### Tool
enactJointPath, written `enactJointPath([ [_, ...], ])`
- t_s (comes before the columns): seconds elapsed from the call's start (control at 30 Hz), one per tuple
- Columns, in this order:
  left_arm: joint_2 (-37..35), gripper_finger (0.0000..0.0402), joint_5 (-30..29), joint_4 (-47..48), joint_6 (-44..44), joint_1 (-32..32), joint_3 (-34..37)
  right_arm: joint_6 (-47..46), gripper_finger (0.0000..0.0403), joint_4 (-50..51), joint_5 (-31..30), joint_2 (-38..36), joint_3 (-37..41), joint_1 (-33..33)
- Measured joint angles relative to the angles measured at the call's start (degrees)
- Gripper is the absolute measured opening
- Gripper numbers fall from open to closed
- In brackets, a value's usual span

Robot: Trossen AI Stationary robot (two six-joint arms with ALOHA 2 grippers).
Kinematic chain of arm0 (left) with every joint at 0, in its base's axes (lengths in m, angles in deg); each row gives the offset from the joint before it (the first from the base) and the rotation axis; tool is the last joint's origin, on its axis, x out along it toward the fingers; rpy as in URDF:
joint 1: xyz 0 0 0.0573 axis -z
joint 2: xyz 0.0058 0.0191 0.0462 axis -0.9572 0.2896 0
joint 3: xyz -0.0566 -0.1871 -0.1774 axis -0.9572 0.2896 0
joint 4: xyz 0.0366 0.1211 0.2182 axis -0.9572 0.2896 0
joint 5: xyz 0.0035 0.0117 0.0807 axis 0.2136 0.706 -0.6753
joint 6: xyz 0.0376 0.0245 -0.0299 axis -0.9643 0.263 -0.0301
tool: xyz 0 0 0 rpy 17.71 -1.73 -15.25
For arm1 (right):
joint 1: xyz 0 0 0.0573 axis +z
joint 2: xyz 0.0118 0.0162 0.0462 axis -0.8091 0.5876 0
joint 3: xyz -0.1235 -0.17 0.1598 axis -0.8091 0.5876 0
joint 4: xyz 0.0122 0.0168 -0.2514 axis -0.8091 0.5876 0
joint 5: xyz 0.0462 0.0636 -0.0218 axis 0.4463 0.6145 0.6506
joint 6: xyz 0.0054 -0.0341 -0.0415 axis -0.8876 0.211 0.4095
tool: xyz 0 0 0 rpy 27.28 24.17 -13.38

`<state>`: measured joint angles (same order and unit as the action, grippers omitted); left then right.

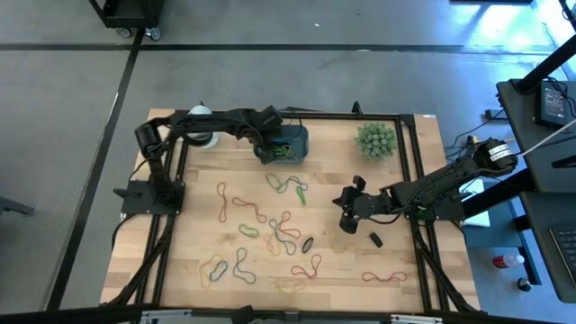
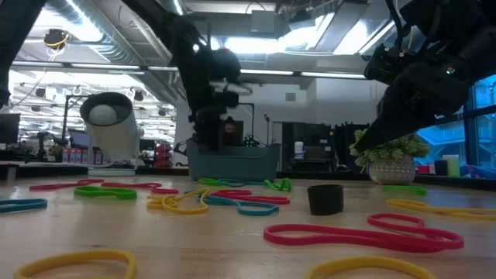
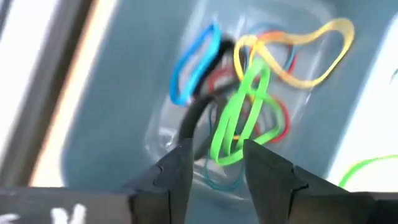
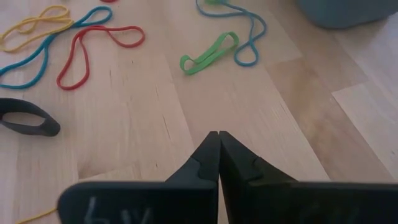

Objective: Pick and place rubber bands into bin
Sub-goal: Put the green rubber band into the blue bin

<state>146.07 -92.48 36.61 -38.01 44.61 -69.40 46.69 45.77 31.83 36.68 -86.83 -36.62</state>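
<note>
left fingers (image 3: 217, 163) apart over bin (image 1: 286, 142), green band (image 3: 239, 115) on the pile below; right fingers (image 4: 218, 144) together.

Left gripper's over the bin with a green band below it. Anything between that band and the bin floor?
Yes, other bands. The left gripper hangs directly above the open bin, fingers apart with the green band below them. Below it lie only bands already dropped in: blue, yellow, red, black.
</note>
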Motion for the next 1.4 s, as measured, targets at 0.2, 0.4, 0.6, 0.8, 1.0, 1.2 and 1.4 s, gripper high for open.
enactJointPath([
  [0.2,-8.25,0.0121,-0.04,0.21,2.74,1.05,-0.26,0.12,0.0005,-0.41,-0.02,0.00,0.00,-0.02],
  [0.4,-15.57,0.0073,-0.60,6.99,6.18,6.04,1.41,0.10,0.0011,-0.70,-0.01,0.00,0.00,0.00],
  [0.6,-24.47,0.0006,-0.98,4.39,11.17,14.36,12.57,0.10,0.0016,-1.15,0.00,0.00,0.00,0.00],
  [0.8,-33.20,0.0002,-4.81,-2.51,22.24,25.78,26.49,-0.07,0.0017,-1.13,0.00,0.00,0.00,-0.02],
  [1.0,-38.33,0.0001,-11.50,-7.35,32.38,38.03,36.11,-0.55,0.0004,0.12,0.00,-0.22,-0.37,-0.02],
  [1.2,-38.92,0.0002,-18.10,-14.28,34.66,46.65,41.27,-11.12,0.0002,21.17,0.11,-0.22,-6.49,0.00],
  [1.4,-38.86,0.0002,-20.99,-20.85,34.59,49.79,44.20,-28.07,0.0012,41.65,0.14,-0.22,-9.70,-0.82],
])
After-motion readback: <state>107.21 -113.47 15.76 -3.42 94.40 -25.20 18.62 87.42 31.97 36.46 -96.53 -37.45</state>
